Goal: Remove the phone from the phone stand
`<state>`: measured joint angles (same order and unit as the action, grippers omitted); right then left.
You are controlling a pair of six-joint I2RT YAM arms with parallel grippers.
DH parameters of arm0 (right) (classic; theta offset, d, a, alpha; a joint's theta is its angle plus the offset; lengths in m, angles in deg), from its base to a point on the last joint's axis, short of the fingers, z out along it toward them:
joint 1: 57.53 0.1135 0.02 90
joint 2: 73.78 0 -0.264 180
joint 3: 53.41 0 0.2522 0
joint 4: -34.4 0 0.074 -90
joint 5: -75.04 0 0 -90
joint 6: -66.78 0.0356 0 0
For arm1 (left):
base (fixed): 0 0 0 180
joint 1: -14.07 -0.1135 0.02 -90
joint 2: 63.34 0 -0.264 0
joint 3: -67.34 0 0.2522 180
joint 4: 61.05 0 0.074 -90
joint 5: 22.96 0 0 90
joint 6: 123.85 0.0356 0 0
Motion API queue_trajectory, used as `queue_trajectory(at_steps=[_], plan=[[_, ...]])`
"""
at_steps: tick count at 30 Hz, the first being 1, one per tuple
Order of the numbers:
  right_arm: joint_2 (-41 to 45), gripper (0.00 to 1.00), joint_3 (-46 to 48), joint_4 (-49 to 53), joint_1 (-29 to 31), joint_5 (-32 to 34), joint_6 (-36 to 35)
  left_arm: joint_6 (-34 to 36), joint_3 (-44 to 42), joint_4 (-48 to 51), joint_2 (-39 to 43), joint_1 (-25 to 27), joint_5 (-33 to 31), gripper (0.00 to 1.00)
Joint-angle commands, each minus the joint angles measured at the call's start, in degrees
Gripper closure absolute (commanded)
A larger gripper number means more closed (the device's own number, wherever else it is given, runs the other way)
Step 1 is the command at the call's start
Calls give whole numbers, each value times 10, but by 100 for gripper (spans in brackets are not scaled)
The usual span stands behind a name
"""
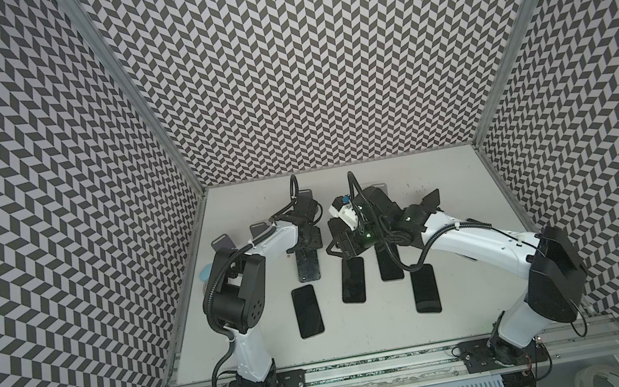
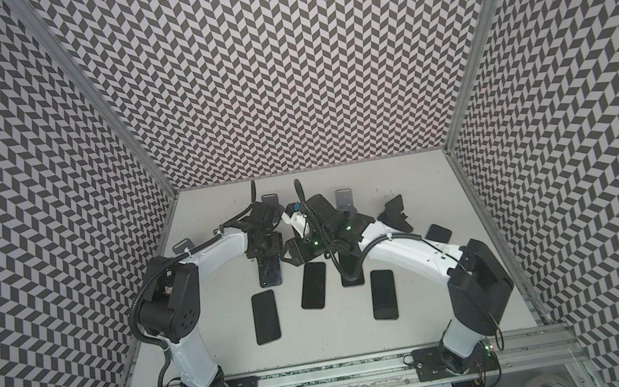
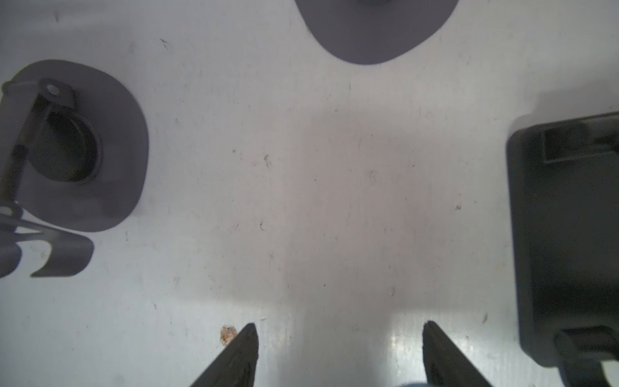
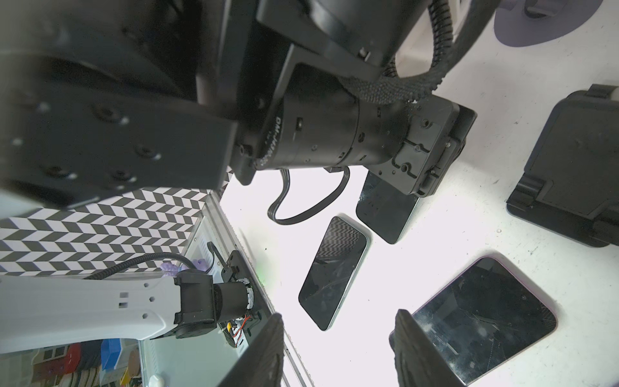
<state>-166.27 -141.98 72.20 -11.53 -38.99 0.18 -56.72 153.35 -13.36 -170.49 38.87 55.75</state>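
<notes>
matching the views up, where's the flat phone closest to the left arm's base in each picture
Both top views: the phone is leftmost of the flat ones, lower middle.
Left wrist: not in it.
Right wrist: near the middle, with a zigzag reflection.
Shared landmark: the second phone, half under the left arm, just beyond it.

Cropped at frame edge: grey oval-based phone stand [image 3: 110, 160], black rectangular plastic stand [image 3: 569, 234]. Half under black robot wrist [image 1: 413, 269]: dark glass-faced phone [image 1: 386, 271].
</notes>
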Motion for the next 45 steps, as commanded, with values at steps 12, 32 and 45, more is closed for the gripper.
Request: queue_trajectory(at_steps=[12, 32, 45], plan=[[14, 48, -17, 22, 2, 10, -12, -12, -14, -55, -22, -8, -21, 48], [4, 48, -25, 37, 2, 17, -13, -11, -41, -86, -43, -10, -26, 48], [10, 46, -24, 37, 3, 17, -15, -14, -42, -79, -39, -16, -20, 45]])
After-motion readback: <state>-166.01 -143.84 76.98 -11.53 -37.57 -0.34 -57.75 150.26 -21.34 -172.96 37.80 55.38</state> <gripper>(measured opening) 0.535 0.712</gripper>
